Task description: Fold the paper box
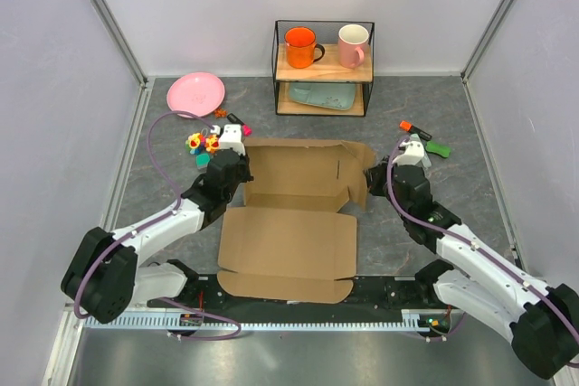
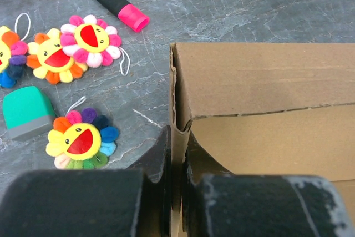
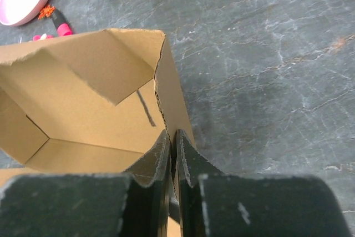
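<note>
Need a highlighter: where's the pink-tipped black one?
Left wrist view, upper left: the highlighter lies beyond the flower plushies, left of the paper box.

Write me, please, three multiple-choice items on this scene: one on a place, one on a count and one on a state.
1. Where is the pink plate?
A. on the table, left of the shelf
B. on the shelf's lower board
C. at the table's near edge

2. How many mugs stand on the shelf?
A. one
B. three
C. two

3. What is the left gripper doing?
A. hanging open
B. shut on the box's wall
C. shut on a marker

Answers:
1 A: the plate lies on the table's far left part, beside the shelf.
2 C: an orange one and a pink one stand on the top board.
3 B: the cardboard wall's edge sits pinched between its jaws.
</note>
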Available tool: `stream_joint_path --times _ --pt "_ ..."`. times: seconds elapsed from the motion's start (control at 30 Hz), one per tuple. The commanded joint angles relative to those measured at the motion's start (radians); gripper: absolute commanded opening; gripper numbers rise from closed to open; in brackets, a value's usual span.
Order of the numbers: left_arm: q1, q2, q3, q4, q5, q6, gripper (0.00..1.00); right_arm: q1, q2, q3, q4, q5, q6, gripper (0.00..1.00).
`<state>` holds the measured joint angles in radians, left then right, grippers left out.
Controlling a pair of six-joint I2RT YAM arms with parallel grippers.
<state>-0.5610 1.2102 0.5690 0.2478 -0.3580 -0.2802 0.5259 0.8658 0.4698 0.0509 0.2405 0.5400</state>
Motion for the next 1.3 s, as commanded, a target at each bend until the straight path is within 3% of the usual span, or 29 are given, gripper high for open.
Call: stream_joint_path --times 0.0,0.43,0.63,0.77,1.17,1.27 --pt "-0.020 -0.032 0.002 0.137 0.070 -0.060 0.02 0.069 0.015 0.044 0.043 -0.083 0.067 0.11" --pt "-0.030 -0.049 -0.006 0.146 0.033 -0.065 0.02 0.275 0.085 0.095 0.024 0.009 -0.032 0.13" --pt "-0.030 -0.026 -0.020 0.202 0.037 -0.051 0.02 0.344 0.205 0.144 -0.048 0.078 -0.150 0.41" --pt "-0.030 -0.029 -0.053 0.241 0.021 -0.048 0.02 0.352 0.164 0.118 -0.048 0.100 -0.156 0.58" --pt "-0.030 -0.006 -0.069 0.311 0.001 0.029 0.02 0.350 -0.013 0.171 -0.140 0.091 -0.232 0.76" --pt "-0.030 0.002 -0.067 0.309 -0.006 0.039 0.02 0.350 -0.089 0.210 -0.177 0.155 -0.247 0.79"
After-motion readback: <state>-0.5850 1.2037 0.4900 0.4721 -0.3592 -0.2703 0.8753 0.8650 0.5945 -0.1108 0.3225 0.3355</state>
